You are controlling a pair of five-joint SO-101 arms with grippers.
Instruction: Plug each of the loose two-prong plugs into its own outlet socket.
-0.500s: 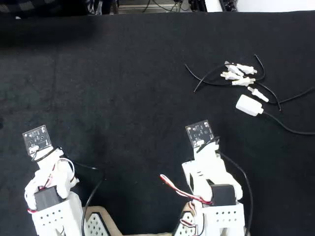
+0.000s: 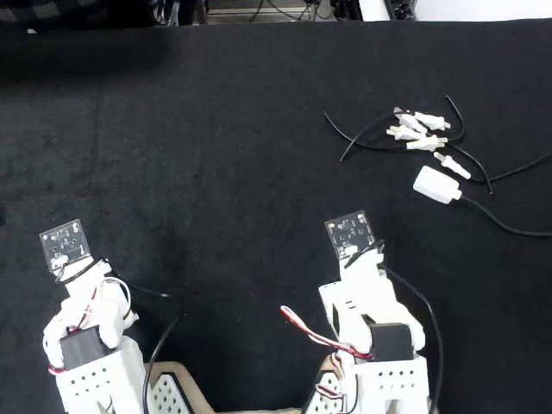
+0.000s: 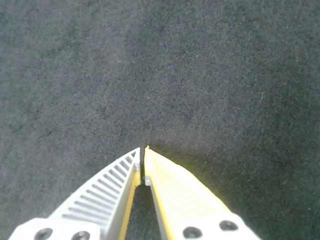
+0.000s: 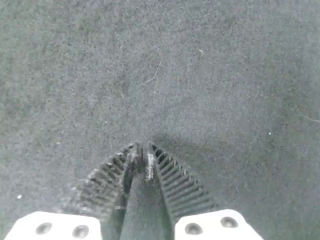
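Plugs (image 2: pixel 418 131) lie heaped among crossing black leads (image 2: pixel 356 141) at two o'clock, white outlet block (image 2: pixel 436 185) just beside; left gripper (image 3: pixel 144 150) and right gripper (image 4: pixel 141 146) both closed, empty; hazard: lifting one plug likely drags its neighbours.

- The cloth (image 2: pixel 216 129) was matt and finely fuzzy (a few lint specks clung to it).
- The left gripper (image 3: pixel 144 151) was ribbed matt plastic, white and yellow.
- The right gripper (image 4: pixel 142 148) was ribbed black plastic, rough-edged.
- The plugs (image 2: pixel 418 132) and socket (image 2: pixel 436 185) looked like smooth white plastic.
- The cords (image 2: pixel 500 226) had smooth black sheathing.
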